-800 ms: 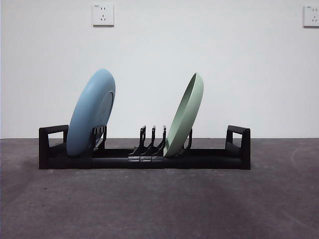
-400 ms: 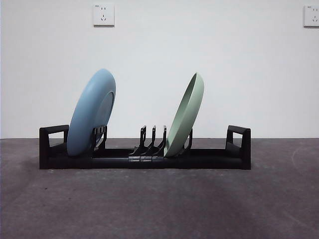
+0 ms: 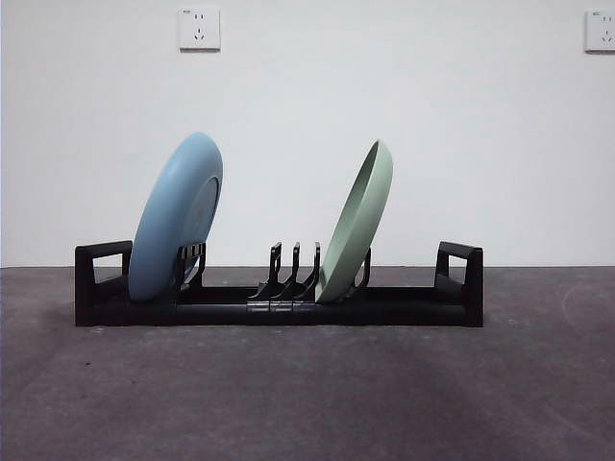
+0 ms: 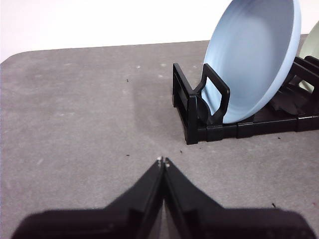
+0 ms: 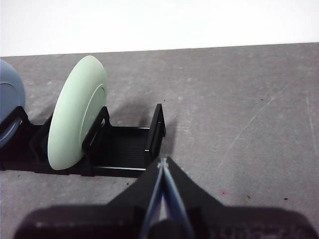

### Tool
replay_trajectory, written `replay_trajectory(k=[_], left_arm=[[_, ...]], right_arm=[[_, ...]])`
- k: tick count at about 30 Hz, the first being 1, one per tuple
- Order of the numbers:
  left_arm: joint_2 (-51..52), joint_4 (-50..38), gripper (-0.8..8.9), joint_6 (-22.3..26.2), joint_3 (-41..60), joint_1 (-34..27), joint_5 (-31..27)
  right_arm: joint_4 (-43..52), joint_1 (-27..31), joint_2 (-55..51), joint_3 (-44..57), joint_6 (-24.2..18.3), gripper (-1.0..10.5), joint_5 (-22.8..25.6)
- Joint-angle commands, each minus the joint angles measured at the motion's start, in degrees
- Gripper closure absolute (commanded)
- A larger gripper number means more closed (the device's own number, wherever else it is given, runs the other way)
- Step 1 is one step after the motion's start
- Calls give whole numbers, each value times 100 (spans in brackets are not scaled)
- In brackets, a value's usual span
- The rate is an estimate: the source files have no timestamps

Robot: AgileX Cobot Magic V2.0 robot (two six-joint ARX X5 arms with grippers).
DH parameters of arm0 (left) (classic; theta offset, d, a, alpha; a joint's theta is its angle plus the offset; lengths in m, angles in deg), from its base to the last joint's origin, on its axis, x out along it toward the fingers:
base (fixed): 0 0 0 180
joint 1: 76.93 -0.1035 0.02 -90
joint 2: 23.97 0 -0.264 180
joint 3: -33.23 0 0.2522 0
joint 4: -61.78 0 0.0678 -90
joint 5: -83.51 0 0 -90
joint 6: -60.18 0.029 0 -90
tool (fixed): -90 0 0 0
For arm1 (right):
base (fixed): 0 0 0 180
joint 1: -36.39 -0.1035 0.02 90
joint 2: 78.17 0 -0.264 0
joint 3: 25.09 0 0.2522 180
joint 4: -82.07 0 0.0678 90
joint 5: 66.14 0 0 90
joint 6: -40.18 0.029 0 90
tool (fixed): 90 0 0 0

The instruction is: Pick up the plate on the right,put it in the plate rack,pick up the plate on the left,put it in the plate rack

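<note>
Left gripper [image 4: 162, 162] and right gripper [image 5: 163, 163]: jaws closed on nothing, clear of the plate rack [image 3: 279, 309]; blue plate [image 3: 176, 219] slotted at one end, green plate [image 3: 357, 223] leaning in middle prongs; both placements judged complete, nothing left.

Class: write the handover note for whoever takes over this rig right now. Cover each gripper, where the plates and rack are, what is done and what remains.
Left gripper: shut, empty, above the bare table just off the rack's blue-plate end.
Right gripper: shut, empty, off the rack's other end, near the green plate.
Rack: on the table.
Blue plate: standing tilted in the rack by one end handle.
Green plate: standing tilted in the rack's middle prongs.
Done: both plates racked.
Left: nothing visible; neither plate remains on the table.
</note>
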Motion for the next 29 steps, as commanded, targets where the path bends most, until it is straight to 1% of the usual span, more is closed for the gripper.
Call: replay_trajectory(k=[1, 23, 26, 28, 29], left_arm=[[17, -13, 817, 26, 79, -15, 28], [17, -15, 817, 26, 79, -15, 28], [17, -15, 817, 26, 79, -15, 28], [17, -15, 817, 26, 79, -15, 28], [17, -15, 817, 26, 79, -15, 28]], right_arm=[[33, -4, -11, 35, 59, 940, 17], [33, -4, -11, 35, 48, 940, 17], [-68, 33, -149, 39, -466, 940, 39], [-107, 173, -413, 149, -780, 940, 15], [-63, 258, -557, 243, -866, 940, -2]])
